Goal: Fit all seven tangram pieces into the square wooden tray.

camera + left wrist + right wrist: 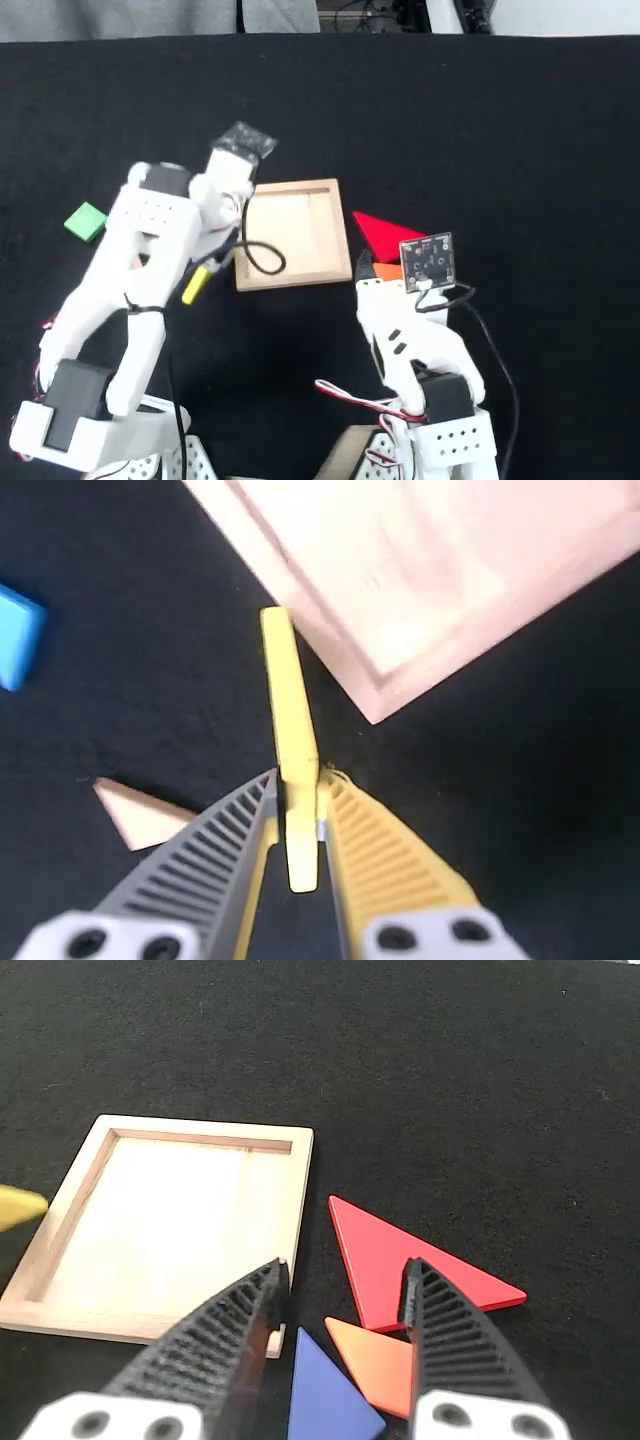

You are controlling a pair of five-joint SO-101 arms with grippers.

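Square wooden tray [341,232] lies just right of the thin yellow piece [289,710], clamped edge-on in the left gripper [298,782], its long axis aimed at the tray; right gripper [345,1280] spread.

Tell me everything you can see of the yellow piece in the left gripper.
The yellow piece is a thin, flat, smooth slab, seen edge-on, so its outline is unclear. The left gripper is shut on one end, with a finger on each face. The free end sticks out beside the wooden tray's outer rim, outside the tray. I cannot tell whether it touches the rim.
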